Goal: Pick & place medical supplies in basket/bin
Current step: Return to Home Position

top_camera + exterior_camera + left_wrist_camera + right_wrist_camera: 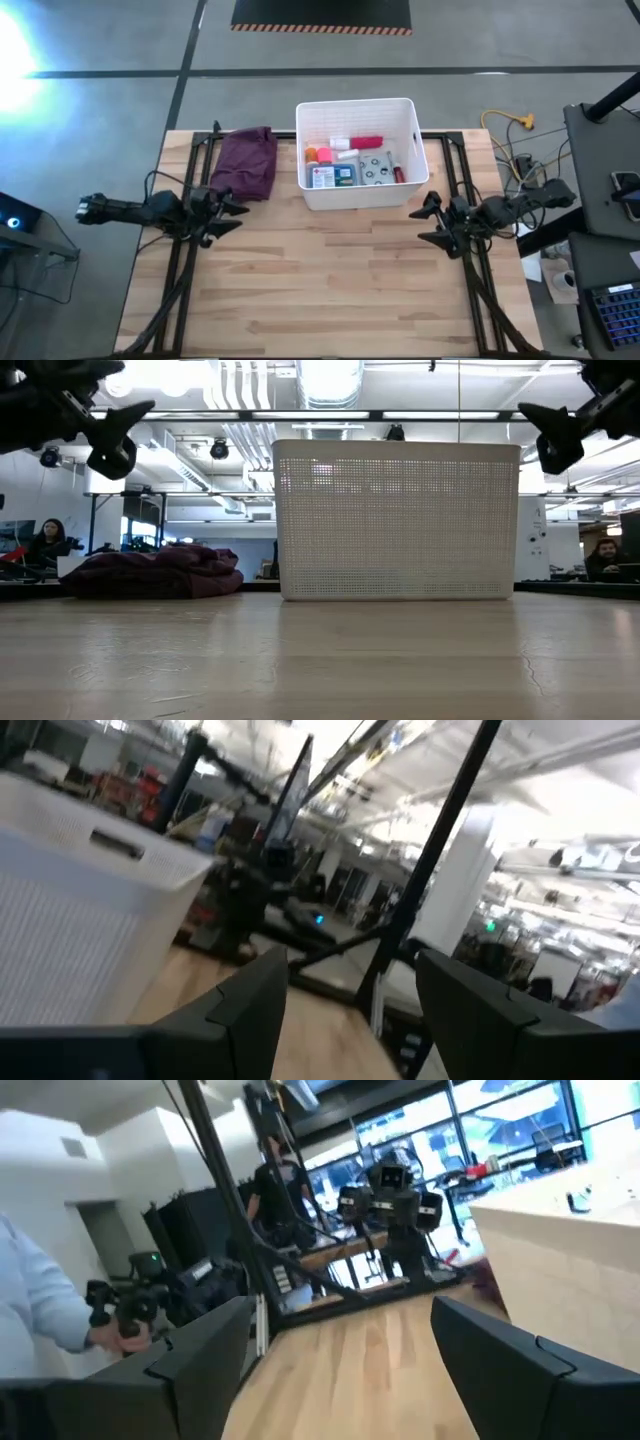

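Observation:
The white ribbed bin [357, 152] stands at the table's far middle; its wall fills the low view's centre [396, 520]. Inside lie the medical supplies [350, 160]: a red tube, orange and pink caps, a blue first-aid box, a grey-green packet. My left gripper [232, 213] hovers open at the table's left, raised above the wood, also in the low view [120, 430] and the left wrist view [350, 990]. My right gripper [428, 222] hovers open at the table's right, below the bin's right corner, also in the low view [545, 430] and the right wrist view [340, 1330]. Neither holds anything.
A purple folded cloth [248, 160] lies left of the bin, seen as a dark heap in the low view [155, 572]. Bare wood [330, 280] spreads across the table's near half. People sit in the room beyond the table [45, 545]; a person's sleeve and hand show [40, 1305].

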